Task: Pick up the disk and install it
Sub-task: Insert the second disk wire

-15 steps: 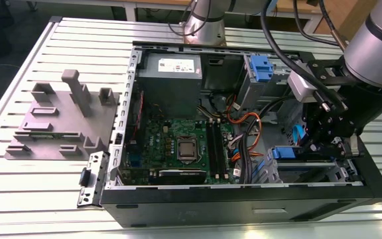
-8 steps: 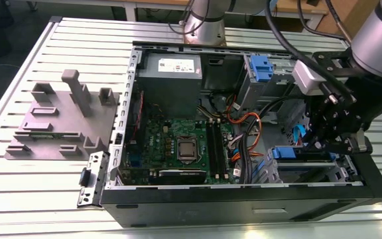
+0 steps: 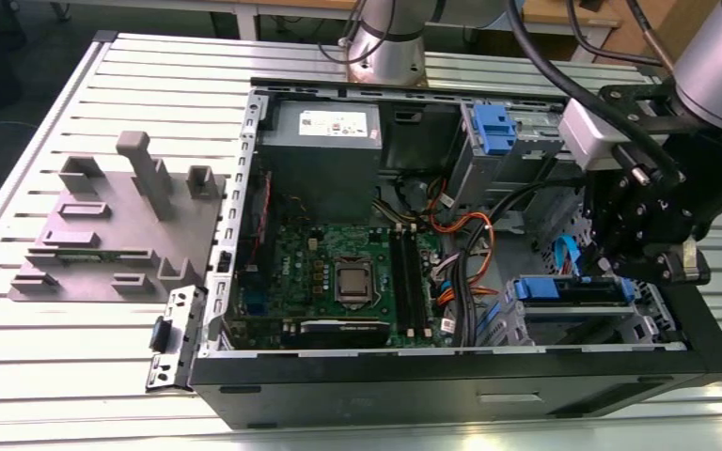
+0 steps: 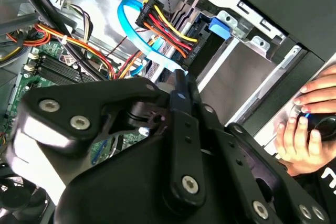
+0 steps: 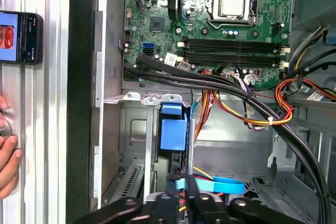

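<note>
Fingers (image 5: 181, 190) look nearly closed, holding nothing, right above your disk (image 5: 173, 132) seated in the drive bay (image 5: 131, 129). Rigid, fragile thing; grab its blue handle.

The arm reaches in from the exterior view's right, its black gripper (image 3: 647, 258) pointing down and hanging low. In the second wrist view the gripper's (image 4: 181, 85) fingers are close together with a small gap between them. A person's hand (image 4: 303, 129) rests nearby, fingers curled.

Even bright light, soft shadows, close tool (image 4: 181, 95) blurred.
</note>
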